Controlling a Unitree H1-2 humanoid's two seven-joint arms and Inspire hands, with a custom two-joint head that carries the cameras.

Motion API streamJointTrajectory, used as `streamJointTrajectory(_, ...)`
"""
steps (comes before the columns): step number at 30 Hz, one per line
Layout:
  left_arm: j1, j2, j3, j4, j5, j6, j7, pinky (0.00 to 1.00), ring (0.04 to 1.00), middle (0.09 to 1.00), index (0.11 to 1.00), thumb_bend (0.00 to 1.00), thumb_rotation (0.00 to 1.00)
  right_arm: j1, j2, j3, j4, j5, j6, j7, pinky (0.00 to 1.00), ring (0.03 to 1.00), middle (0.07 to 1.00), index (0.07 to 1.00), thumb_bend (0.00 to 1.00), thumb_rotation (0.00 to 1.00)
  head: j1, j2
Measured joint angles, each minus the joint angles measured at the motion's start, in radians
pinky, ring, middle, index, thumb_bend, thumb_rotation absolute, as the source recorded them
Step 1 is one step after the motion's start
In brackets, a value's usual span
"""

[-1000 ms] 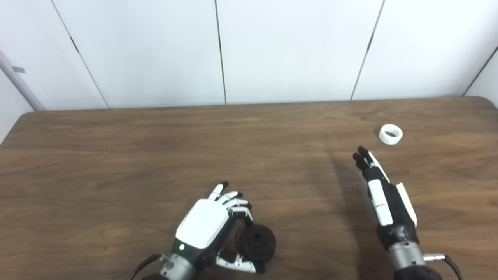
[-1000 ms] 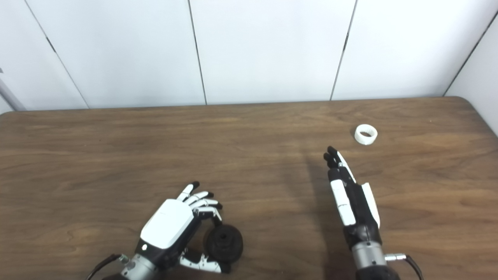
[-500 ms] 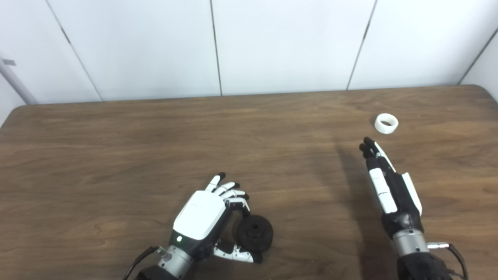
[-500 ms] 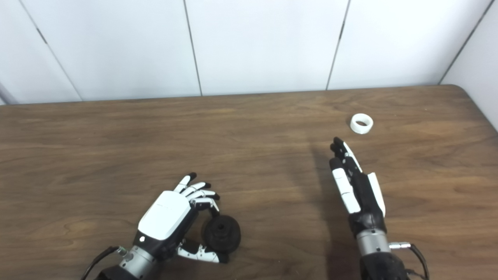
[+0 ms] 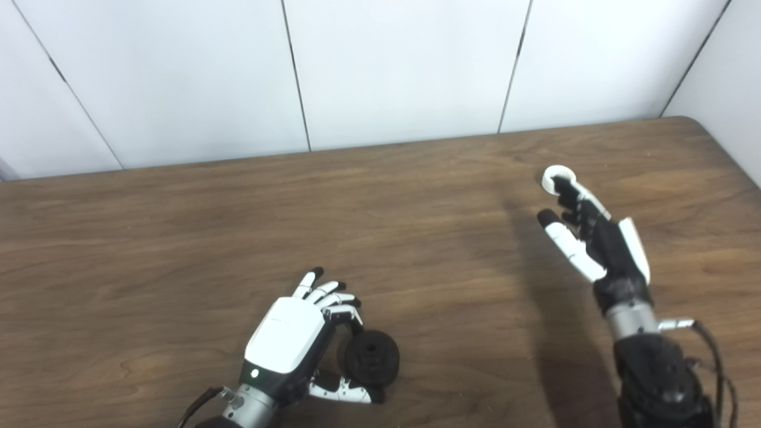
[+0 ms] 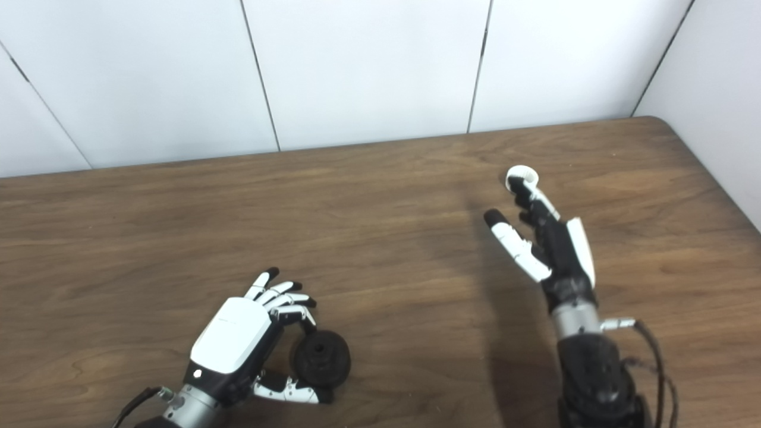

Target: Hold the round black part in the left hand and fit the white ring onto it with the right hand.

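Near the front edge, the left hand [image 5: 289, 339] is gripping the round black part [image 5: 371, 358]; far right, the right hand [image 5: 591, 235] is hovering, fingers spread, over the white ring [image 5: 555, 175].

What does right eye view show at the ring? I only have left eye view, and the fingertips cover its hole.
Observer: In right eye view the right hand's fingertips overlap the near side of the white ring, and its far rim shows. I can't tell whether they touch it.
Operator: Thumb on it?
Observer: No. The thumb sticks out to the left, apart from the ring. The hand is open.
Operator: Left side?
Observer: The left hand is curled on the round black part, index finger at its far edge and thumb along its near side. The part rests on the table.
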Motion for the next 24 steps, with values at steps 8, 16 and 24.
streamJointTrajectory(8,0.000,0.005,0.001,0.000,0.000,-0.004,0.000,1.00,0.867,0.762,0.484,0.52,0.05,-0.063,-0.092,0.015,0.066,-0.115,0.016,0.009,0.86,0.888,0.871,0.802,0.75,0.37,-0.035,-0.009)
streamJointTrajectory(16,0.000,0.013,0.005,0.000,-0.001,-0.006,0.000,1.00,0.859,0.760,0.484,0.52,0.05,-0.170,-0.189,0.072,0.164,-0.245,0.090,0.044,0.93,0.945,0.912,0.808,0.79,0.33,-0.051,-0.011)
streamJointTrajectory(24,0.001,0.017,0.006,0.000,-0.001,-0.006,0.000,1.00,0.860,0.759,0.485,0.52,0.05,-0.253,-0.222,0.084,0.308,-0.280,0.075,0.039,1.00,0.955,0.907,0.787,0.85,0.25,-0.060,-0.009)
